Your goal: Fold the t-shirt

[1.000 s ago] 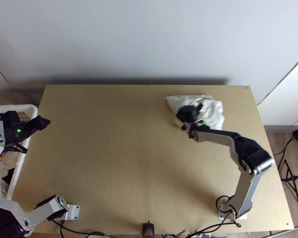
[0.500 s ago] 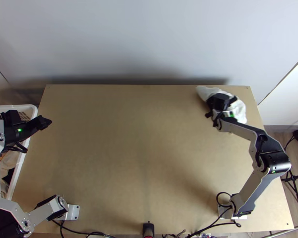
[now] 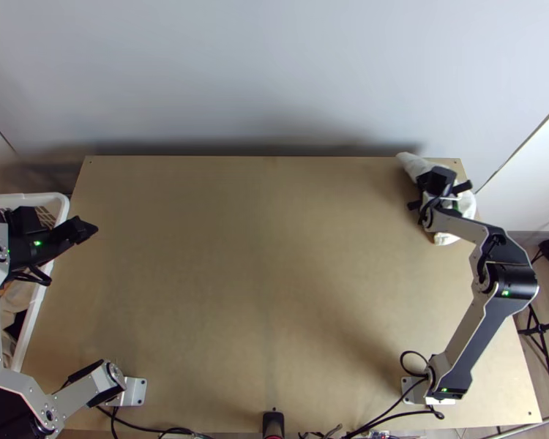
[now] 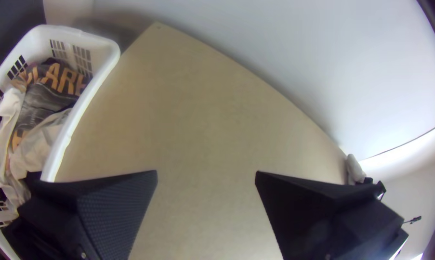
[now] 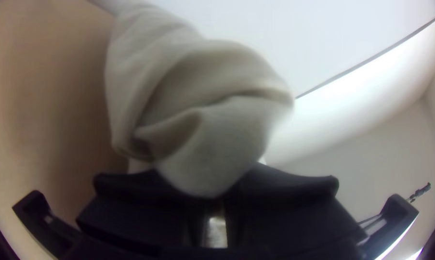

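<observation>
White cloth, the t-shirt, sits at the upper right of the top view, pinched between the close-set fingers of the right gripper. It seems already folded, so only setting it down at the corner seems left to do. The left gripper, at the top view's left, has its fingers wide and empty, beside the basket. The cloth reaches the table's back and right edges; the tabletop mid-frame is bare.
</observation>
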You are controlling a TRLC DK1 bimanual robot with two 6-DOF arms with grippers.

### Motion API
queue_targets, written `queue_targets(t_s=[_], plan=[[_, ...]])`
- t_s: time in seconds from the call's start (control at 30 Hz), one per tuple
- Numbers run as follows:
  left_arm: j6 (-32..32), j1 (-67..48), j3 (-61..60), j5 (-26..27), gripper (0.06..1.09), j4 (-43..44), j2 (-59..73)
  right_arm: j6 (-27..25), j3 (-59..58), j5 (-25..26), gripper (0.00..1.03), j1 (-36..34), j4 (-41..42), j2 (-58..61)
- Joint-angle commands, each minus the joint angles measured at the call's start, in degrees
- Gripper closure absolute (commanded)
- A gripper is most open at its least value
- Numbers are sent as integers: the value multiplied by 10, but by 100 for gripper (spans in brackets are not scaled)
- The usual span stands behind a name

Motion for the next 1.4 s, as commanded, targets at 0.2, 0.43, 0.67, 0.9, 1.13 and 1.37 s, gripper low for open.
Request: queue_targets(t_s=[0.2, 0.43, 0.67, 0.9, 1.13, 1.37], plan=[[-5, -4, -18, 1, 10, -3, -5, -6, 141, 0, 96, -76, -56, 45], [-16, -17, -25, 1, 10, -2, 4, 2, 107, 0, 96, -57, -64, 24], [-25, -20, -28, 1, 10, -3, 5, 4, 102, 43, 95, -7, -63, 55], [-12, -6, -40, 0, 10, -6, 1, 119, 78, 26, 84, 43, -81, 44], [1, 2, -39, 0, 10, -9, 1, 238, 104, -44, 13, 59, -216, 15], [-9, -7, -32, 1, 10, -8, 5, 310, 116, -131, 4, 84, -377, -52]])
